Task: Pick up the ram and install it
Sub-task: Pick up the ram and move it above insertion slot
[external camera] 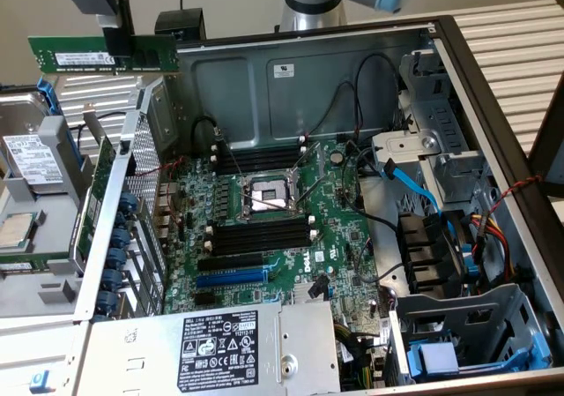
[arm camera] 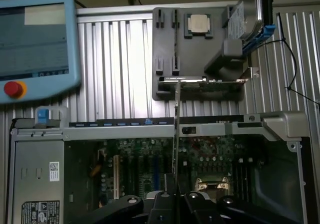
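A: Item one, at the exterior view's left?
B: Grey plastic parts tray (external camera: 53,272) on the ribbed metal counter (external camera: 511,34). It carries a silver hard drive (external camera: 31,153) and a square processor chip (external camera: 16,228), set apart, I judge, so each can be picked singly.
A: Item two?
B: Long thin green ram stick (external camera: 66,58) with black chips and a white label. It is in the air above the case's left wall, held level. The black gripper (external camera: 117,50) is closed narrow on it near its middle, likely for balance and to leave the lower edge free.
A: Item three, rightward?
B: Open grey metal computer case (external camera: 352,61) with a green motherboard (external camera: 344,237). Its long black memory slots (external camera: 260,230) appear empty and lie well apart from the ram.
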`<state>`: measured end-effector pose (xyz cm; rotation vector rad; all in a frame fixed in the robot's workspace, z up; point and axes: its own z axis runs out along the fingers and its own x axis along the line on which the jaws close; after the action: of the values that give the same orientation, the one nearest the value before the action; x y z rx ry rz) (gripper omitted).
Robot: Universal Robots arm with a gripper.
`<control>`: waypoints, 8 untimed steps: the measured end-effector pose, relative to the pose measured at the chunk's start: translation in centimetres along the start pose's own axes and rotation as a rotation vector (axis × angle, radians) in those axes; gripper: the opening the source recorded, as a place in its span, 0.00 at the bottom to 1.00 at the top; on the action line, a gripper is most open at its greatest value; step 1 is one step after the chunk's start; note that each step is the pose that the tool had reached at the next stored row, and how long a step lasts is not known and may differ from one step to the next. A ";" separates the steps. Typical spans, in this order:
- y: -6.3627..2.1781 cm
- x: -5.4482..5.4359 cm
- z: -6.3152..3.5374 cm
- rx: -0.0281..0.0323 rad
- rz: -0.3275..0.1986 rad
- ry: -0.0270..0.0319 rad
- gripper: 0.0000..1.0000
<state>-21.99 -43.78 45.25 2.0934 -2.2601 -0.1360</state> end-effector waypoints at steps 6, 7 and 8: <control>-2.04 -0.2 -0.28 -0.0177 -0.001 0.0016 0.13; -2.40 -0.2 -0.31 -0.0207 -0.001 0.0018 0.13; -2.77 -0.2 -0.35 -0.0237 -0.002 0.0021 0.13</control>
<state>-19.19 -43.78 45.32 2.0828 -2.2444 -0.1598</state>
